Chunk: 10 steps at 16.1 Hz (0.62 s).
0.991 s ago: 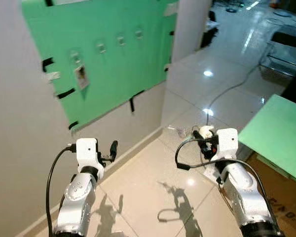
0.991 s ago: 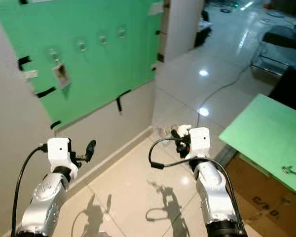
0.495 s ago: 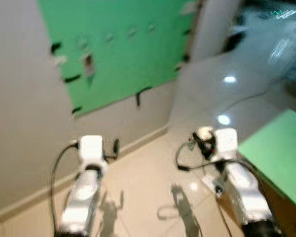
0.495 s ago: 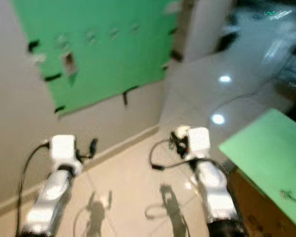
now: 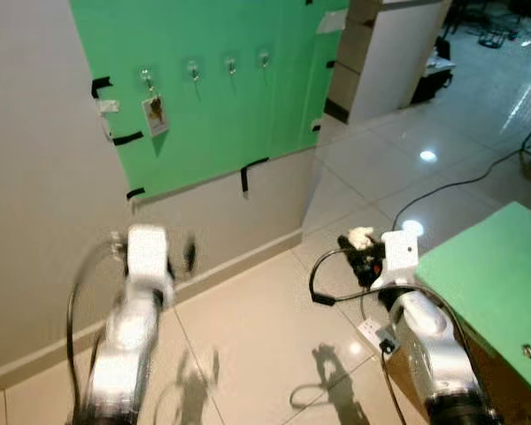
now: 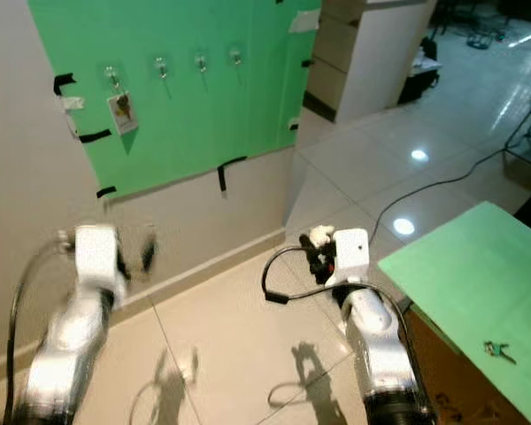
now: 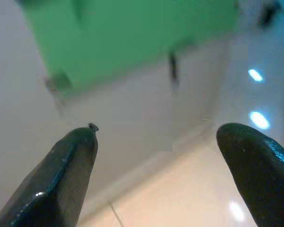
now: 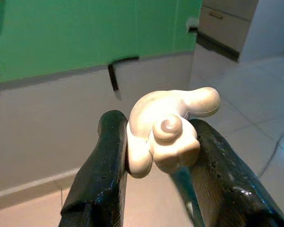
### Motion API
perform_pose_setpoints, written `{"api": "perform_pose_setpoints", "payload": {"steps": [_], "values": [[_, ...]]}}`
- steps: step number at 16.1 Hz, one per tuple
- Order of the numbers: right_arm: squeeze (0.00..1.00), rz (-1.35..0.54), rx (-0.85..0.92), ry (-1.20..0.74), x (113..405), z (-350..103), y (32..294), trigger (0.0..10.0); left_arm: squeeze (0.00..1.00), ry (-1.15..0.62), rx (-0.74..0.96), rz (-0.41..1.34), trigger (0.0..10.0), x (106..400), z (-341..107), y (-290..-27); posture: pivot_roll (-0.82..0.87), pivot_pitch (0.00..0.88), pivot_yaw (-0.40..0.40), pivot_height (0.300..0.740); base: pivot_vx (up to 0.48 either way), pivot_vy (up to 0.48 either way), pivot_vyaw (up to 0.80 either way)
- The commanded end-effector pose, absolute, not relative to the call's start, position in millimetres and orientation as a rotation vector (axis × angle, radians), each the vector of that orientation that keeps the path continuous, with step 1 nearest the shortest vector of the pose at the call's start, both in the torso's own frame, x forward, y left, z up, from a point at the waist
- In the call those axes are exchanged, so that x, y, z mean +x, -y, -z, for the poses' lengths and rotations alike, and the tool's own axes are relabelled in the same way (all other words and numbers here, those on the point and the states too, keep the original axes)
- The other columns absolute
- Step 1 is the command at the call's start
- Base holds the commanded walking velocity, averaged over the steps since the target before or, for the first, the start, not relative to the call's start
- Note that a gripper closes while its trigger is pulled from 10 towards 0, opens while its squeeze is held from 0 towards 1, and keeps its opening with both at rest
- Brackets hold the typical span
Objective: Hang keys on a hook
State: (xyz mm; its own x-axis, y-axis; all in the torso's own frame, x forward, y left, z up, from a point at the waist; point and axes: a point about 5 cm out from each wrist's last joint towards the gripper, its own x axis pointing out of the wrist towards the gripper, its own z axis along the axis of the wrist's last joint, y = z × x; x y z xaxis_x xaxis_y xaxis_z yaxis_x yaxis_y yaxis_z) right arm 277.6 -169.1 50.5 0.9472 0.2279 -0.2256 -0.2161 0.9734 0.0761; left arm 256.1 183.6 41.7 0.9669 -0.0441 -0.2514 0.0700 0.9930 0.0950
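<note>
A green board (image 5: 221, 97) on the grey wall carries a row of several small hooks (image 5: 193, 68). From the leftmost hook (image 5: 147, 76) hangs a small card tag (image 5: 155, 113). My right gripper (image 5: 358, 251) is high over the floor tiles, shut on a cream-coloured charm (image 8: 165, 127) that bulges out between its fingers (image 8: 104, 161). What hangs below the charm is hidden. My left gripper (image 7: 156, 137) is open and holds nothing; it is blurred in the left eye view (image 5: 188, 255), close to the wall below the board. Both grippers are well below the hooks.
A green-topped table (image 6: 460, 283) stands at my right with a small set of keys (image 6: 498, 351) near its front edge. A white pillar (image 5: 385, 49) stands right of the board. A cable (image 5: 460, 186) trails over the glossy tiles.
The camera has swung, so the board and hooks now sit higher and sharper. My left arm is blurred and has shifted left. The right gripper still holds the charm.
</note>
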Motion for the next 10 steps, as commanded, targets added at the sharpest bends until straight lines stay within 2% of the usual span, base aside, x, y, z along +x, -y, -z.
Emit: {"api": "perform_pose_setpoints", "payload": {"steps": [1, 3, 6, 9, 10], "values": [[0.0, -0.222, 0.056, -0.272, 270, -46, 173, 10.0, 0.0, -0.277, 0.106, 0.104, 10.0, 248, -38, -182, 0.0, 0.0, -0.01, 0.74, 0.0, 0.0, 0.0], [0.0, -0.275, 0.039, -0.345, 249, -33, 172, 10.0, 0.0, -0.312, 0.084, 0.11, 10.0, 232, -29, -180, 0.01, 0.0, -0.016, 0.74, 0.0, 0.0, 0.0], [0.0, -0.336, 0.103, -0.448, 236, -19, 170, 10.0, 0.0, -0.262, 0.066, 0.084, 10.0, 236, -39, -173, 0.03, 0.0, -0.032, 0.74, 0.0, 0.0, 0.0], [0.0, -0.412, 0.143, -0.496, 227, -17, 167, 10.0, 0.0, -0.235, 0.081, 0.019, 10.0, 227, -45, -189, 0.04, 0.0, -0.03, 0.74, 0.0, 0.0, 0.0], [0.0, -0.405, 0.085, -0.512, 226, -12, 169, 10.0, 0.0, -0.24, 0.075, 0.017, 10.0, 222, -45, -192, 0.04, 0.0, -0.029, 0.74, 0.0, -0.274, 0.46]]}}
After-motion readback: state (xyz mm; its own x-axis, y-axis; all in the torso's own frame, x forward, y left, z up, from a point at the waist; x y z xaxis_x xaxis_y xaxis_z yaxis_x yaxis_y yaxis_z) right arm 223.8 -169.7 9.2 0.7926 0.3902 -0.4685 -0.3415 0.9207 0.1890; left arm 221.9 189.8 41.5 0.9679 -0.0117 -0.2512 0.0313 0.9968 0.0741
